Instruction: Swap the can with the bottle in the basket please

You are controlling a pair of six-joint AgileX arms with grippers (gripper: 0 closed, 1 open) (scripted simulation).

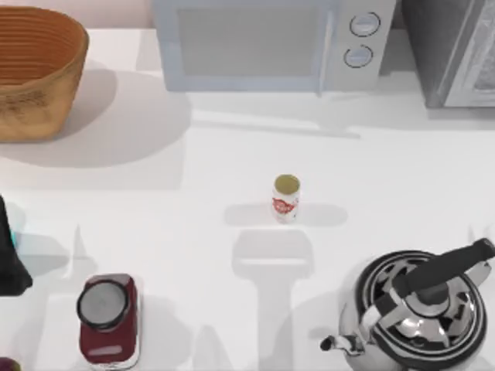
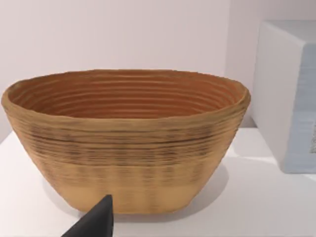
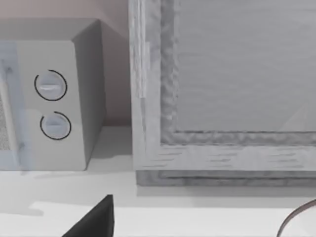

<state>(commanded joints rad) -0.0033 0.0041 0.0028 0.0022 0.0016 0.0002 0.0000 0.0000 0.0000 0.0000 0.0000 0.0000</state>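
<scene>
The can [image 1: 285,199], a tiny white cylinder with a red label and a dull gold top, stands upright in the middle of the table. A bigger dark red boxy object with a grey top, stands near the front left. At the back left sits the orange-brown wicker basket [image 1: 35,69]; the left wrist view faces its ribbed side [image 2: 126,163], and its floor is hidden behind the near wall. My left arm [image 1: 9,259] is at the left edge, well short of the basket. A dark tip of my left gripper [image 2: 96,222] shows, as does one of my right gripper [image 3: 96,219].
A microwave [image 1: 263,42] stands along the back, with a grey appliance [image 1: 456,46] at the back right. A chrome kettle [image 1: 421,309] with a black handle occupies the front right corner. White tabletop lies open around the can.
</scene>
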